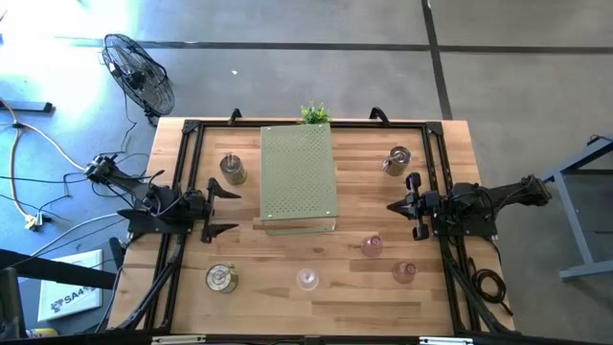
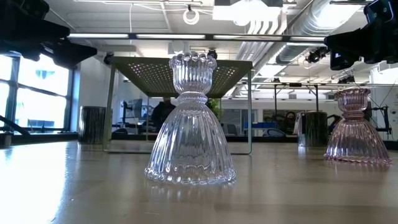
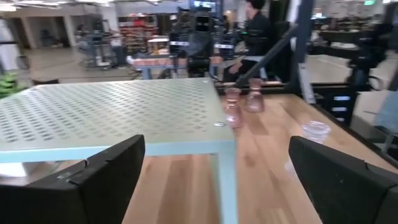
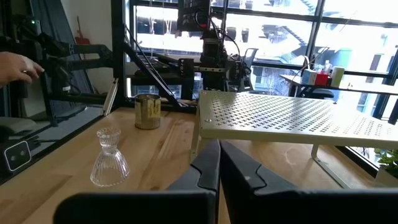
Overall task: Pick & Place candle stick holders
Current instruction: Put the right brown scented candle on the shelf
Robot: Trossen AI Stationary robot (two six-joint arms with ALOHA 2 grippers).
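Note:
Six candle stick holders stand upright on their bases on the wooden table. Three are metal: one far left (image 1: 232, 169), one far right (image 1: 397, 160), one near left (image 1: 221, 278). The clear glass one (image 1: 306, 279) stands near the front centre, and the two pink ones (image 1: 372, 245) (image 1: 404, 272) stand at the near right. My left gripper (image 1: 228, 210) hovers open and empty left of the board, its fingers wide apart in its wrist view (image 3: 216, 149). My right gripper (image 1: 395, 206) hovers shut and empty right of the board, its fingers together in its wrist view (image 4: 219, 152).
A pale green perforated board (image 1: 299, 177) stands on legs at the table's middle, with a small green plant (image 1: 314, 114) behind it. A black frame (image 1: 182, 172) runs along the table's sides. A person's hand (image 4: 15, 65) shows beyond the table's edge.

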